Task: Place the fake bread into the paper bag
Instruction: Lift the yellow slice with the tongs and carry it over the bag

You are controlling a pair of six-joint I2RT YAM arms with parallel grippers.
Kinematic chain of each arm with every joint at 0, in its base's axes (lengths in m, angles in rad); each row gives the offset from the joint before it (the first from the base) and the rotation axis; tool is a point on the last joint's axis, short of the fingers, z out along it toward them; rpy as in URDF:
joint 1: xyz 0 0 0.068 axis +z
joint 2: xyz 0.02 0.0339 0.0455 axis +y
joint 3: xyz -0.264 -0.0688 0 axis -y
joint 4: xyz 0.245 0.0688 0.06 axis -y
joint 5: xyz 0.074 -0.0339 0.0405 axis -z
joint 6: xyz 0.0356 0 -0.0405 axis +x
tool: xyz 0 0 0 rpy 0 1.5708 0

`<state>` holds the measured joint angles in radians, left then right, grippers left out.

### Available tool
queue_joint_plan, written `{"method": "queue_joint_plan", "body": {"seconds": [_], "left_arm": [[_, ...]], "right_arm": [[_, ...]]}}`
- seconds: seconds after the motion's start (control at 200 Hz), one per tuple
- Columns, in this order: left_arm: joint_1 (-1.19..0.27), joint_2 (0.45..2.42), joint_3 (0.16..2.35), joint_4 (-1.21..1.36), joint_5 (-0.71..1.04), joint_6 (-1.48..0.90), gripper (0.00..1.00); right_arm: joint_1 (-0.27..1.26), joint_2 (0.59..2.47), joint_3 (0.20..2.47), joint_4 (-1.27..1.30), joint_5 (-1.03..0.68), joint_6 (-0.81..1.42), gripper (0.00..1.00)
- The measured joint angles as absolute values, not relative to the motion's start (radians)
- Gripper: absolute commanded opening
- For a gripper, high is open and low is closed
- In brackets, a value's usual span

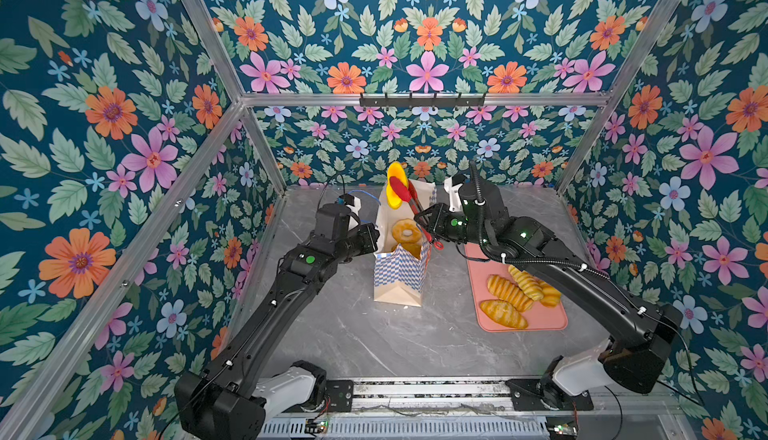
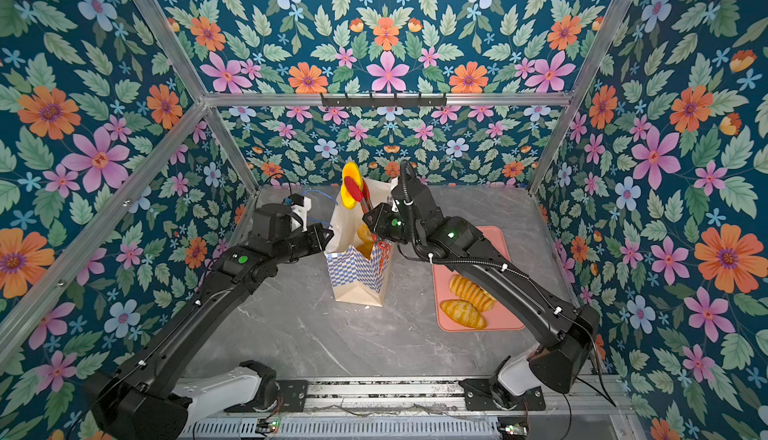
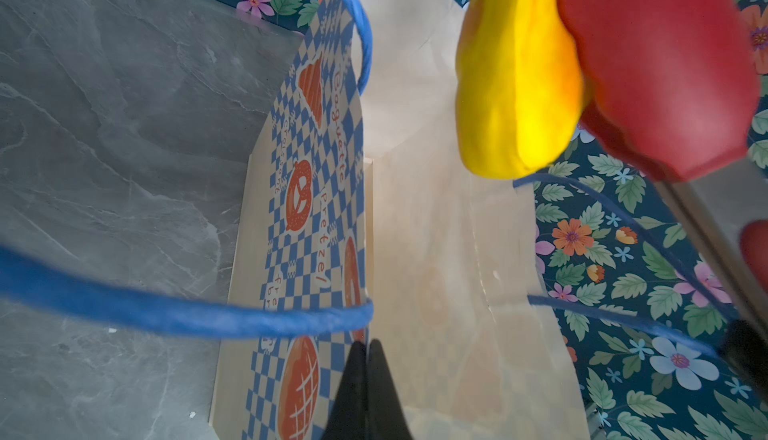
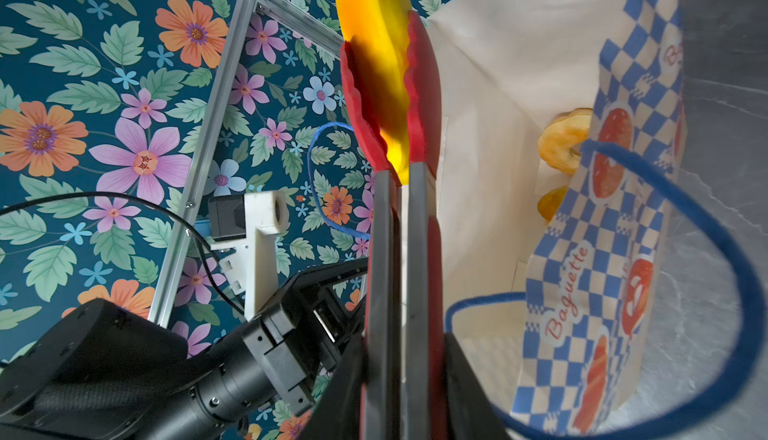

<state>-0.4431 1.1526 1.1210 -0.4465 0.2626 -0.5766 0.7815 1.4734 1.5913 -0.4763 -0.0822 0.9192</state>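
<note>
In both top views the paper bag (image 1: 401, 280) stands upright on the grey table (image 1: 365, 346), and I judge it to be the biggest risk here. It is tall and looks light. The left gripper (image 3: 368, 350) has its fingers closed on the rim of one side wall, which holds the mouth open. If this arm pulls sideways, I think the bag can tip or the paper can tear. The blue cord handle (image 3: 187, 313) hangs loose beside the mouth, so it could catch on whatever comes down.

The next risk is the tongs (image 4: 388, 251). The right gripper (image 1: 428, 221) has its fingers around the two metal arms and is easing its squeeze. The red tips (image 4: 424, 85) point upward, above the mouth and near the far wall of the bag. If the tips let go too early, the piece between the tips may fall outside the mouth or bounce off the rim.

The fake bread (image 2: 463, 313) is in three places. Ridged oblong loaves (image 1: 509, 292), golden and glossy, lie on the pink tray (image 1: 552, 319), to the right of the bag and partly under the right arm. A ring doughnut (image 1: 406, 232) is already inside the bag, with another orange piece below it. The last is a long piece (image 4: 374, 35), bright yellow with an orange area, pinched between the red tips.
</note>
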Motion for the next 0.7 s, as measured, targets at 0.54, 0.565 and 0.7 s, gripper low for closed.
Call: {"method": "queue_joint_plan", "body": {"seconds": [0.54, 0.565, 0.7], "left_arm": [[-0.443, 1.15, 1.13, -0.462, 0.26, -0.576, 0.04], [-0.443, 1.15, 1.13, -0.463, 0.26, -0.576, 0.04], [-0.443, 1.147, 1.13, -0.466, 0.26, -0.576, 0.04]], "right_arm": [[0.742, 1.43, 1.53, -0.58, -0.046, 0.86, 0.34], [0.74, 1.43, 1.528, -0.583, -0.046, 0.86, 0.35], [0.736, 1.424, 1.527, -0.603, -0.042, 0.845, 0.4]]}}
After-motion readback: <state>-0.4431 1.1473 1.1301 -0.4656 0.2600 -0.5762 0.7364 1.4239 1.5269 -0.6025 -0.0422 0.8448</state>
